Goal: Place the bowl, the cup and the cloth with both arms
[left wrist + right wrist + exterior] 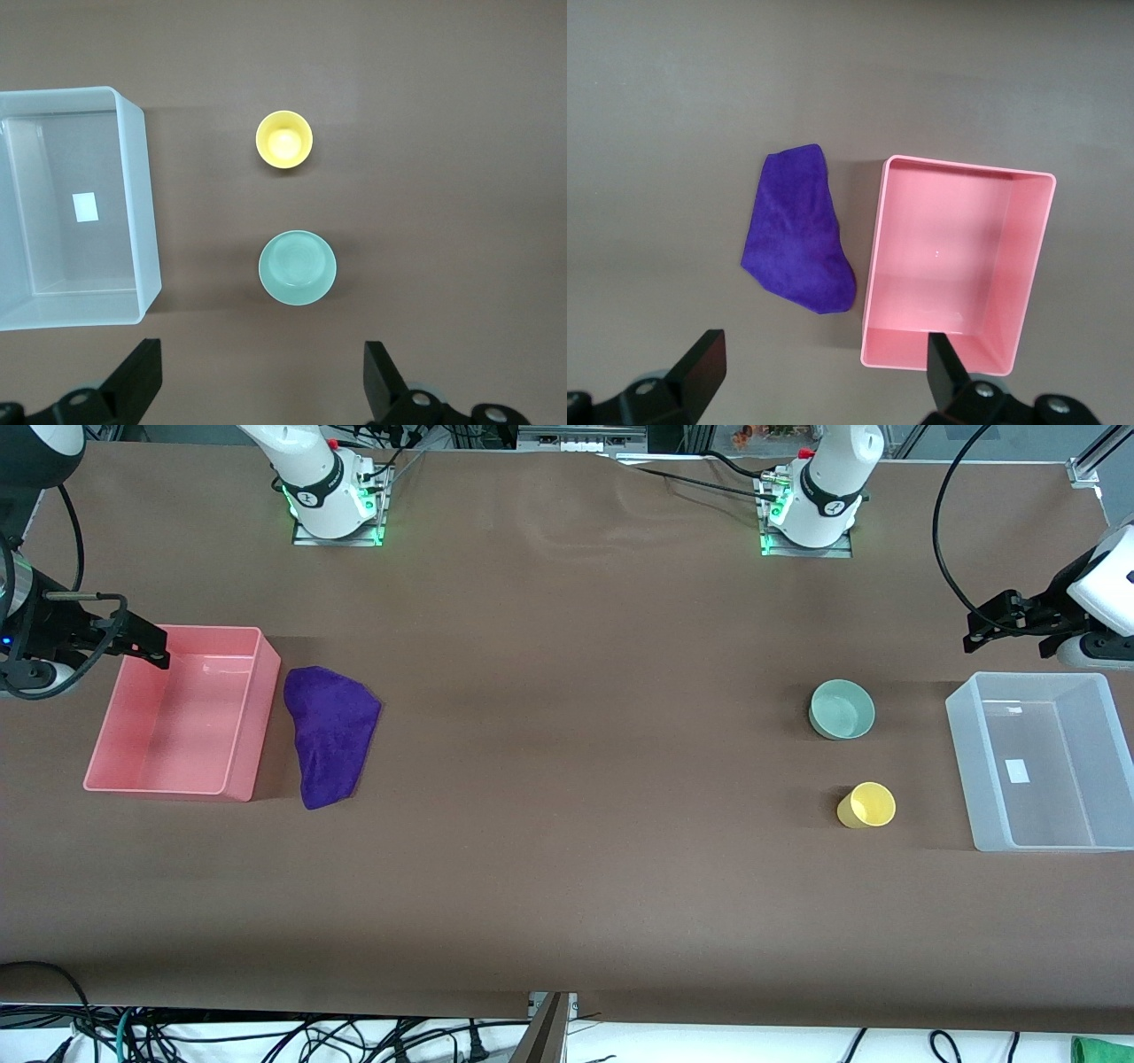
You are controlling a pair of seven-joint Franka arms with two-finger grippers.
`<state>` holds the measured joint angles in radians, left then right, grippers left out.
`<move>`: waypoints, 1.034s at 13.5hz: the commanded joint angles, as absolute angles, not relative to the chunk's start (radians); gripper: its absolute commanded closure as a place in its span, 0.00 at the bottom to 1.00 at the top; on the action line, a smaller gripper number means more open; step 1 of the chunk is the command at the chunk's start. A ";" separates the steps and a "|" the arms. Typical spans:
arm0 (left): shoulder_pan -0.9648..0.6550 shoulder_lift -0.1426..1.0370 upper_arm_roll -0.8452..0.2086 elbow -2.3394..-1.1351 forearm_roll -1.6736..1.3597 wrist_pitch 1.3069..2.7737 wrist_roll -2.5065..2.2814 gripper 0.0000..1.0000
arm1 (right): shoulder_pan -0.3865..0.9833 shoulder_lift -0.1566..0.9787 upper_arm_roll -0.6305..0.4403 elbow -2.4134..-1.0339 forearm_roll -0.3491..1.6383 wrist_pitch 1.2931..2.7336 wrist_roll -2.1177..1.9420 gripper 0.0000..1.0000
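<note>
The brown table (567,779) carries a clear bin (979,779) at the left arm's end and a pink bin (257,717) at the right arm's end. The purple cloth (330,731) lies flat just beside the pink bin. The mint bowl (842,708) sits near the clear bin, upright; the yellow cup (866,805) stands nearer the front camera than the bowl, apart from it. The left gripper (979,638) hangs above the clear bin's edge, fingers spread wide, empty. The right gripper (158,651) hovers over the pink bin, likewise wide open and empty.
</note>
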<state>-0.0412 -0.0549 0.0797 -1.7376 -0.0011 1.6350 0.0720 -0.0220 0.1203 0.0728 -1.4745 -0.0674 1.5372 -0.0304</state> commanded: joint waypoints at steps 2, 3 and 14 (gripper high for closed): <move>-0.044 -0.069 0.089 -1.750 -0.050 1.594 0.098 0.00 | -0.023 0.118 0.075 -1.468 -0.061 1.508 -0.037 0.00; -0.046 -0.069 0.089 -1.750 -0.051 1.589 0.100 0.00 | -0.023 0.118 0.077 -1.470 -0.060 1.508 -0.037 0.00; 0.023 0.015 0.089 -2.005 -0.060 1.745 0.113 0.00 | -0.025 0.124 0.092 -1.549 -0.061 1.503 -0.038 0.00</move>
<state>0.0012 0.0015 0.0896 -1.9533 -0.0360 1.6841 0.0862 -0.0212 0.1281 0.0896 -1.5168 -0.0672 1.5089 -0.0304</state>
